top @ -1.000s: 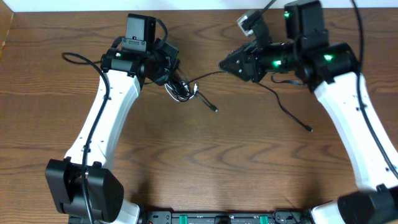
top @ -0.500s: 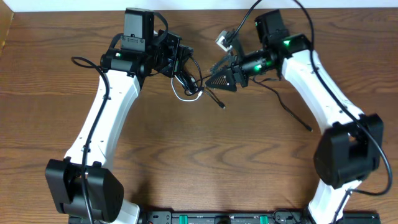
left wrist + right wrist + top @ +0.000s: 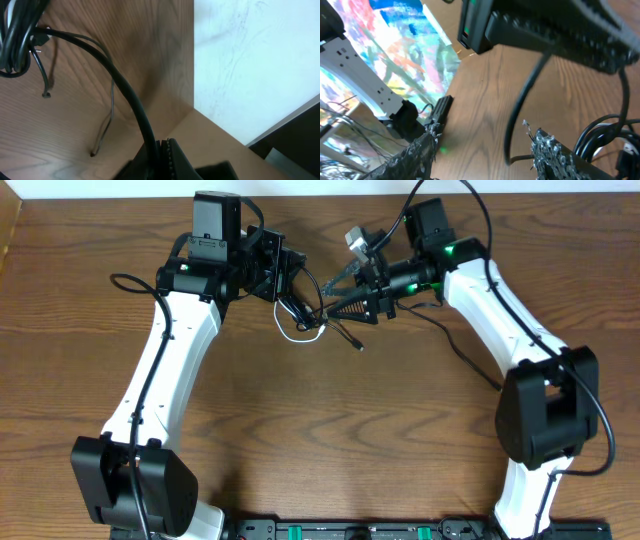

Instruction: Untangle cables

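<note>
The cables [image 3: 305,320] form a small tangle of black cords with a white loop [image 3: 300,335] at the table's back middle. My left gripper [image 3: 293,295] hangs over it, shut on a black cord [image 3: 131,97] that runs down from its jaws [image 3: 164,142] to the knot [image 3: 15,40]. My right gripper [image 3: 338,297] faces the tangle from the right, open. In its wrist view a black cord [image 3: 512,125] passes loose between its wide fingers [image 3: 482,145]. One plug end [image 3: 358,346] trails to the lower right.
Another thin black cord [image 3: 470,360] lies on the wood under the right arm, ending at a plug [image 3: 498,387]. Loose cord ends [image 3: 92,151] rest on the table below the left wrist. The table's back edge and a white wall [image 3: 250,60] are close behind.
The right arm has swung left and brought its gripper up to the tangle with its jaws apart. The left gripper, still shut, has shifted the bundle slightly right.
</note>
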Robot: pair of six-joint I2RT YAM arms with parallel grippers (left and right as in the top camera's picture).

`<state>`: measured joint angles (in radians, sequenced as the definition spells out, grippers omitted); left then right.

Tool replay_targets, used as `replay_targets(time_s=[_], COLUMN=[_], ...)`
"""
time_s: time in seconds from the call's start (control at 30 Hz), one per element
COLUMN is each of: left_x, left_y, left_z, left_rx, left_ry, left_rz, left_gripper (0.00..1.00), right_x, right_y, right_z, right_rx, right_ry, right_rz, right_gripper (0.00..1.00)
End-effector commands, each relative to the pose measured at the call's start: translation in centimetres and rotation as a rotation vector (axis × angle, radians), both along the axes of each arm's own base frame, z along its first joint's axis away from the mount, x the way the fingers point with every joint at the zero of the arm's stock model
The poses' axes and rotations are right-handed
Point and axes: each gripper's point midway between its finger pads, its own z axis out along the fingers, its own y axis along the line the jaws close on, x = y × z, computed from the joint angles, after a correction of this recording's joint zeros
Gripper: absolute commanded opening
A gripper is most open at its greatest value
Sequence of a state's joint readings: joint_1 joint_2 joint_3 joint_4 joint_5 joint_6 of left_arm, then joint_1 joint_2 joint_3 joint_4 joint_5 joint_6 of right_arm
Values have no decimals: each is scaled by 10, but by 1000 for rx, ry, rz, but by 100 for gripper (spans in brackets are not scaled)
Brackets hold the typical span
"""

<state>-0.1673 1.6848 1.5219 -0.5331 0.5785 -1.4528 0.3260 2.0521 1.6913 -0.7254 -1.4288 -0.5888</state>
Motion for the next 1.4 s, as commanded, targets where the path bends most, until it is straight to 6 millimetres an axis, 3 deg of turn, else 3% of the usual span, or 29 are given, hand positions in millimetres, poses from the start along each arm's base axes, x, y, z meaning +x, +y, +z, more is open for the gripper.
replay_targets(time_s=[0.0,0.13,0.23,0.4,0.53,0.63,0.97,1.2,1.37], left_x=[-1,-1,-1,8,15,16,8,-14,-24], left_y=[-3,-11,-11,2,24,36,66,105,111], left_z=[25,35,35,28,16,8,-13,-36,-42], left_rx=[-51,-108,-105,-41,60,117,265,475,542], left_ry=[-43,-59,-58,-66,-53,-39,32,130,159], left_rz=[-5,-36,-33,41,149,203,307,405,372], left_gripper=[7,7,7,7,7,7,7,7,7], right_x=[-10,-12,-17,-25,-38,-46,-60,-79,-88], right_y=[14,21,22,27,28,28,19,-3,-36], right_z=[-9,-17,-7,5,28,45,104,174,224], right_rx=[47,51,99,80,84,86,97,147,178], right_ry=[31,53,76,134,120,113,88,-55,-172], right_rz=[66,85,116,129,145,151,146,121,49], right_gripper=[60,60,61,54,39,2,1,1,1])
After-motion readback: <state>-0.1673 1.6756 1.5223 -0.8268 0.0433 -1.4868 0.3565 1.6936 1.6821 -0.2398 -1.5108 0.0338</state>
